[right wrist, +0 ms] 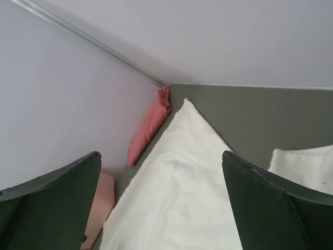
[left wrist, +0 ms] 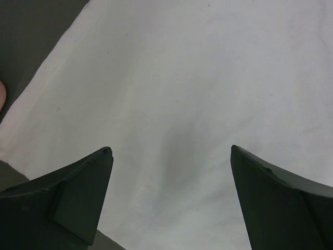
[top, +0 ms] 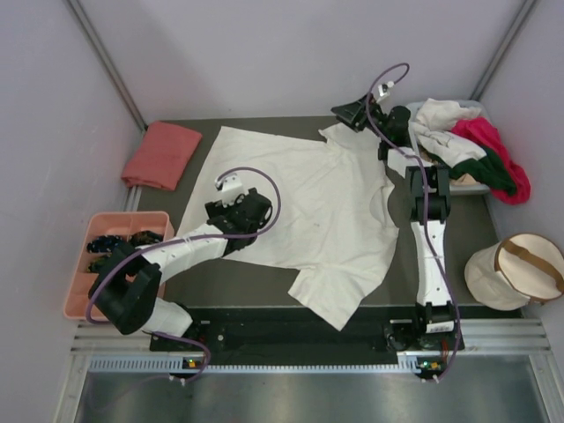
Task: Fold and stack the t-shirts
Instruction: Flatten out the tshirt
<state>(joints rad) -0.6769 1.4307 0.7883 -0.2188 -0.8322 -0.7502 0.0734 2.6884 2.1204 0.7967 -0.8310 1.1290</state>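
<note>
Cream-white t-shirt [top: 308, 211], top view: lay spread open across the middle of the table [top: 264, 284], skewed, its near corner reaching over the front edge.
Other t-shirts, top view: a salmon-pink t-shirt [top: 161, 154] sat folded at the far left; a white, magenta and dark green heap [top: 467, 141] lay far right.
Left gripper [top: 251, 211], top view: hovered over the shirt's left side.
Right gripper [top: 345, 113], top view: poised by the far sleeve.
Left wrist view: fingers spread wide, nothing between them, plain cream cloth beneath, its edge at the left.
Right wrist view: fingers wide apart and empty, looking along the shirt toward the salmon-pink one by the wall.
Handling: probably light, limp cotton that sags and wrinkles; no stiffness to push against.
Where to hold: likely pinch hem, sleeve or shoulder edges, one per gripper.
</note>
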